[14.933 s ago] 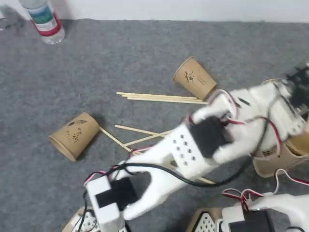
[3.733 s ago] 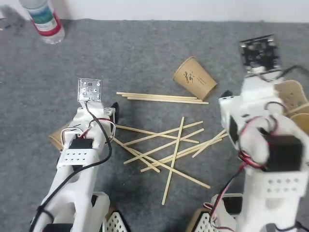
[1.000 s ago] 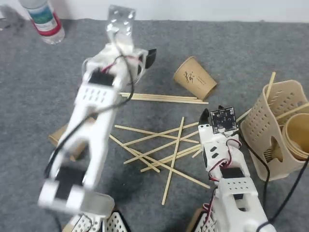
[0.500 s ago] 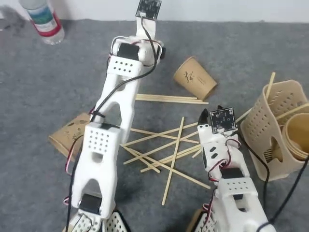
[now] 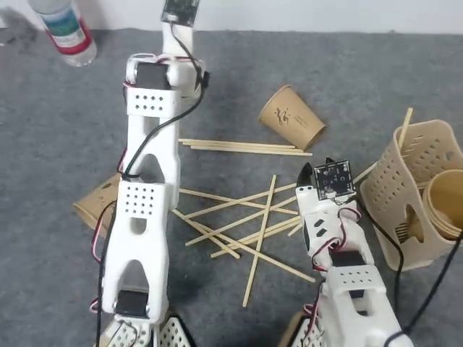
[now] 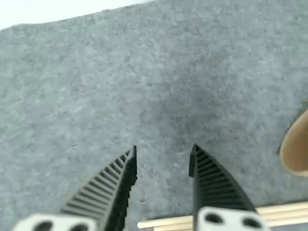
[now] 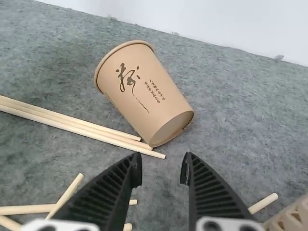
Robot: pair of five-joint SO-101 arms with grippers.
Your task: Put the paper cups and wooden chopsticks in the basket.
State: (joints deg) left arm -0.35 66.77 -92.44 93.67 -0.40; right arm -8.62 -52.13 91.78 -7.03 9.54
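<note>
Widen your right claw (image 7: 161,166), narrowly parted and empty, advance it toward 11 o'clock, straddle the tipped paper cup (image 7: 144,91), and close gently without crushing it.

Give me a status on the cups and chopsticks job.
Done: the basket holds a stack of paper cups and a few chopsticks. In hand: nothing; the left claw and right claw are both open and empty, the right one facing a cup on its side. Left: that cup, a second cup lying beside the left arm, and the scattered chopsticks on the felt.
</note>
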